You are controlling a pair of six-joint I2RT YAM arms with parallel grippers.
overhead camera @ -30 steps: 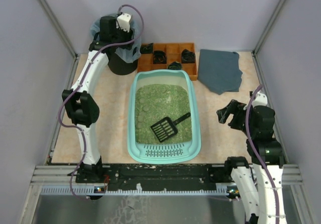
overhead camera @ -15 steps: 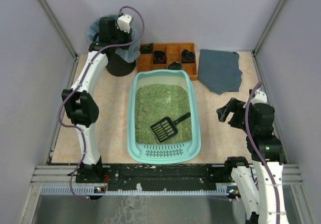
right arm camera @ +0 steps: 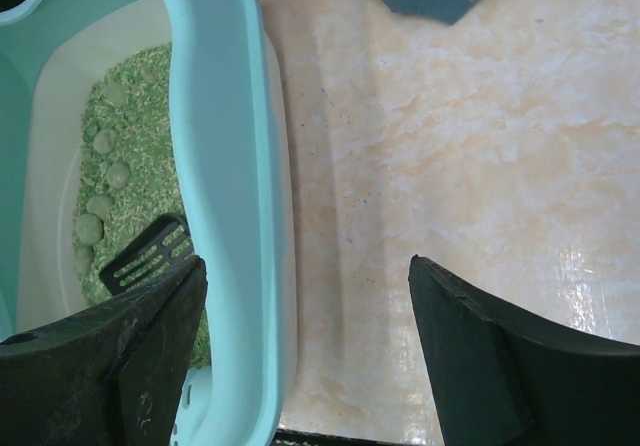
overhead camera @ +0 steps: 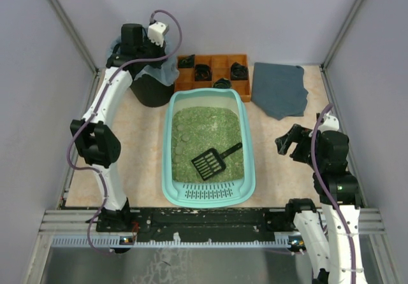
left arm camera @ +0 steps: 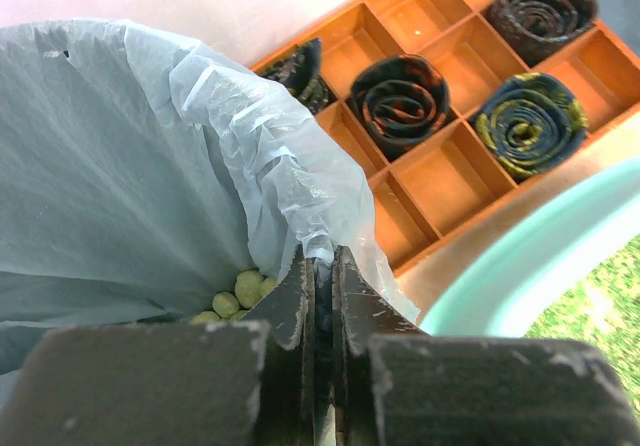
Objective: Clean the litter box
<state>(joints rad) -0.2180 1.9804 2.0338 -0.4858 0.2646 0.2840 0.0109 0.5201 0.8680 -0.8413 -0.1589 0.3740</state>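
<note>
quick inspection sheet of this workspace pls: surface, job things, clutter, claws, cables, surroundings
surface: beige marbled tabletop, no spills seen
job's things: litter box in the centre, green litter with clumps; black scoop lies in it, unheld; lined black bin holds a few clumps
clutter: orange tray with rolled items; grey-blue cloth
grippers: left claw shut at the bin bag's rim; right claw open, empty, beside the box
cables: purple cable along each arm, no snag seen
surroundings: plain grey walls
</note>
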